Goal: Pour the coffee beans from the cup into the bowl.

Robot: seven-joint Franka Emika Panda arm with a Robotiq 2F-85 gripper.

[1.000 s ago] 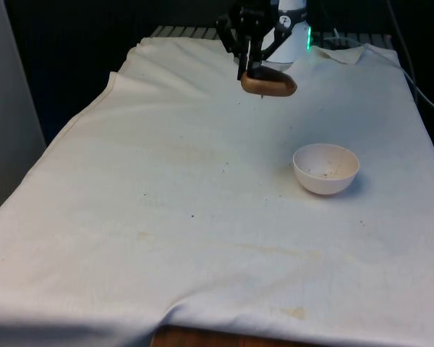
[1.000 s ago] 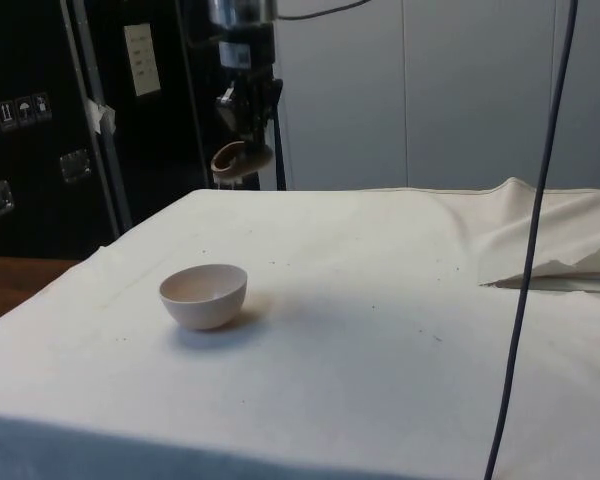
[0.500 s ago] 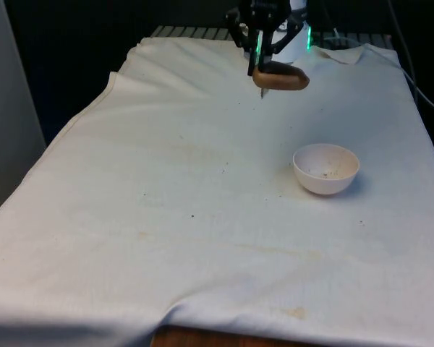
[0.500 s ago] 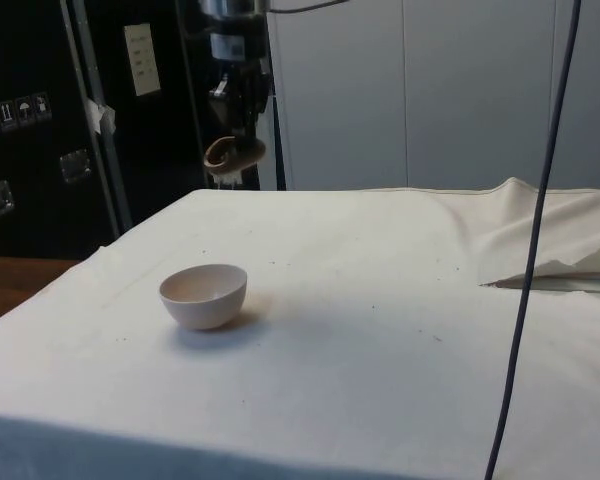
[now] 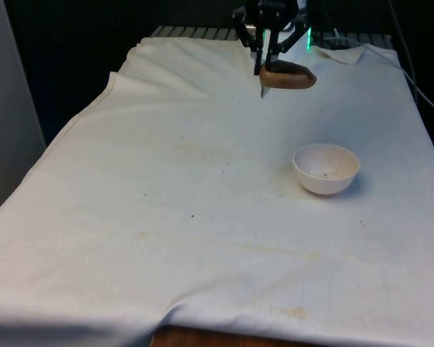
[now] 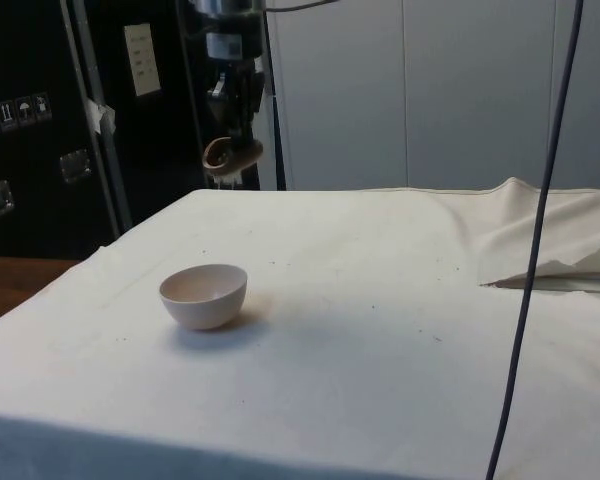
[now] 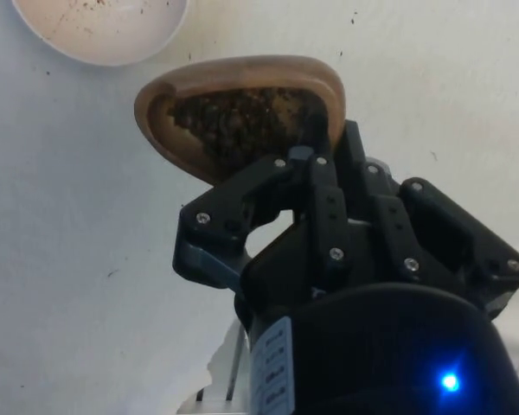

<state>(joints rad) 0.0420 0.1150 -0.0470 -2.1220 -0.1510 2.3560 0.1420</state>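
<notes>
Up in the air near the far end of the table, the gripper (image 5: 263,59) holds a brown wooden cup (image 5: 287,76). Its two fingers are squeezed on the cup's rim. The cup is wider than it is tall. Its long side runs across the front view, and it sticks out from the fingers toward the front view's right. It sits about level with its open side up, and dark coffee beans (image 7: 242,121) lie in it. The white bowl (image 5: 326,168) stands on the white cloth (image 5: 166,202), nearer the camera and well apart from the cup. A few dark crumbs lie inside the bowl.
</notes>
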